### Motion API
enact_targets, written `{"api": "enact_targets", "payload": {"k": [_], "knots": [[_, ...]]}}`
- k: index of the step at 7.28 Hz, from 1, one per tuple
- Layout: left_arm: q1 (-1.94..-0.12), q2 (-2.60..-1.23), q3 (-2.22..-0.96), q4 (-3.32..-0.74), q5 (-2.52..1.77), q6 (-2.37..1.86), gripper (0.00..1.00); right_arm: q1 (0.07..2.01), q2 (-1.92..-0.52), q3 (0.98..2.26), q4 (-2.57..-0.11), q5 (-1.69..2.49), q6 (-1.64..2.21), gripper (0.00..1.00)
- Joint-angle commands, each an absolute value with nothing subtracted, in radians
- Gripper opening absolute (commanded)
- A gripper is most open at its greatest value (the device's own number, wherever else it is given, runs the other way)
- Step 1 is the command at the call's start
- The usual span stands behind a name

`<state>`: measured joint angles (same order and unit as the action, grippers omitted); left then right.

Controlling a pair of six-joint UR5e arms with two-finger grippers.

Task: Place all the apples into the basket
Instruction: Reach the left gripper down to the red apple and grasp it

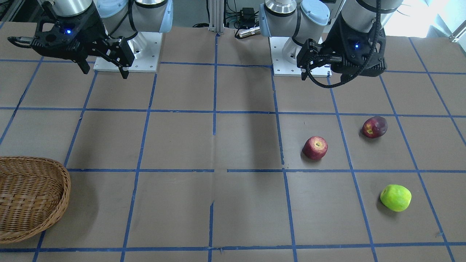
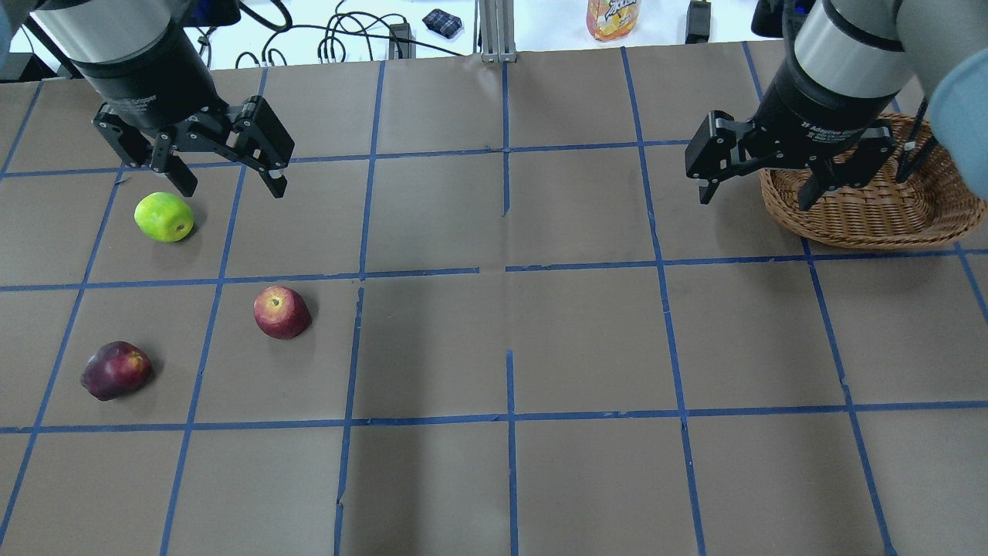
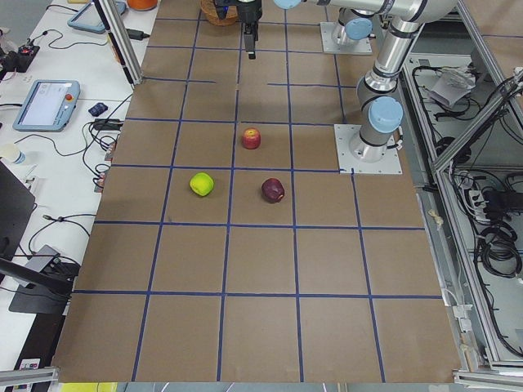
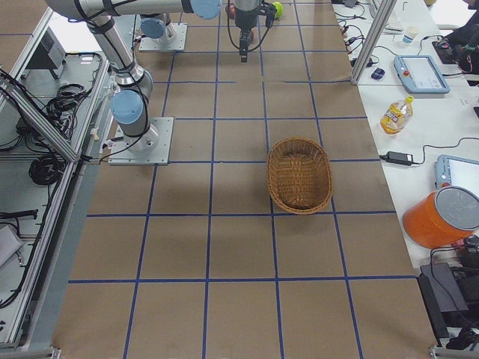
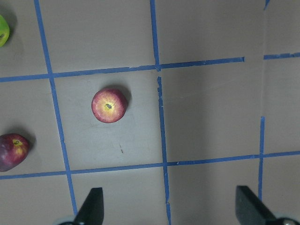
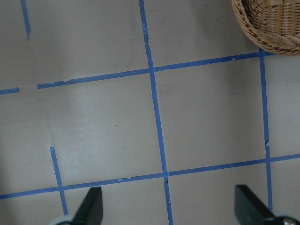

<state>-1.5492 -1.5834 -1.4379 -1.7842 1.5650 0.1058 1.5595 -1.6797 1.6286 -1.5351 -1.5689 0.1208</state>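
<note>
Three apples lie on the table on my left side. The yellow-green apple (image 2: 164,217) (image 1: 395,197) is farthest out, the red apple (image 2: 281,312) (image 1: 315,147) (image 5: 109,105) nearer the middle, and the purplish apple (image 2: 115,370) (image 1: 374,126) (image 5: 12,151) closest to my base. My left gripper (image 2: 231,188) (image 1: 316,75) (image 5: 171,208) is open and empty, hanging above the table just right of the red apple. The wicker basket (image 2: 872,224) (image 1: 63,189) (image 6: 269,28) stands far right and holds nothing. My right gripper (image 2: 755,199) (image 1: 105,72) (image 6: 168,206) is open and empty above the table left of the basket.
The brown table top carries a grid of blue tape lines. The two arm bases (image 1: 127,51) (image 1: 298,54) stand at the robot's edge. A bottle (image 2: 612,17) and cables lie on the bench beyond the far edge.
</note>
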Motion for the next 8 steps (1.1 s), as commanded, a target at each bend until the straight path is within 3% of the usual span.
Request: {"api": "enact_targets", "payload": {"k": [1, 5, 8], "knots": [[-1.551, -1.583, -1.445, -1.783, 1.563, 0.109, 1.00, 1.559, -1.680, 1.629, -1.535, -1.581, 0.112, 1.00], [-1.483, -1.632, -1.515, -1.691, 1.563, 0.197, 1.00, 1.566, -1.678, 1.632, -1.517, -1.581, 0.110, 1.00], [-1.471, -1.747, -1.656, -1.369, 1.563, 0.315, 1.00, 1.559, -1.678, 1.640, -1.523, -1.580, 0.112, 1.00]]}}
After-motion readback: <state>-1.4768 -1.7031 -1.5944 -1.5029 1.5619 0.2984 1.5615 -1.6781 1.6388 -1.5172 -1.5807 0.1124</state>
